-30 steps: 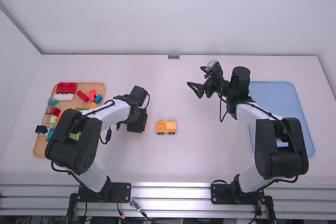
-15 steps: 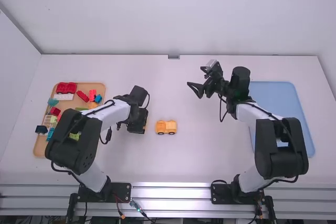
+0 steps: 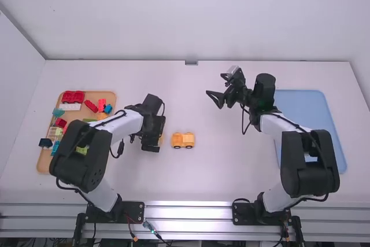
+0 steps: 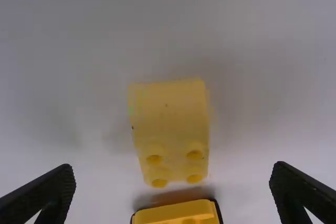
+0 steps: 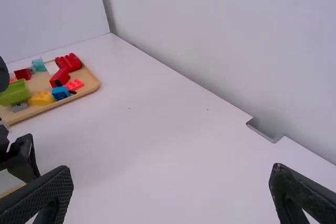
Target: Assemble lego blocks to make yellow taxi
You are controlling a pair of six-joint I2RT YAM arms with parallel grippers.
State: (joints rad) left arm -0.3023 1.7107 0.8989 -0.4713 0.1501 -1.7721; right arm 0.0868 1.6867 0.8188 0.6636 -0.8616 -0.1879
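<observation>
At the table's [image 3: 208, 183] far left, the wood tray [image 3: 43, 163] holds a mix of blocks: a dark one [image 3: 45, 142] at its left edge, a teal one [image 3: 58, 111], a long red one [image 3: 73, 96], a white one [image 3: 70, 107] just beside that, a blue one [image 3: 108, 109] towards the right side. The left arm reaches across part of the tray, hiding some of what is in it.

Right of the tray, the left gripper [image 3: 152, 144] points down at the table. Its jaws are wide apart and have hold of nothing. Out ahead of them, between the lines of the two fingers, the yellow block [image 4: 170, 124] lies on the table, four studs showing at one end, that end nearest the base.

Next along is the base [image 3: 183, 140], yellow-orange with black wheels, standing on the table just beside the yellow block, with studs on top. The two are not joined.

Further right, the right gripper [image 3: 216, 86] hangs over the table, well apart from the base. Its jaws are also spread wide, with nothing between them. At the far right lies the blue tray [image 3: 306, 108], the right arm crossing above it.
</observation>
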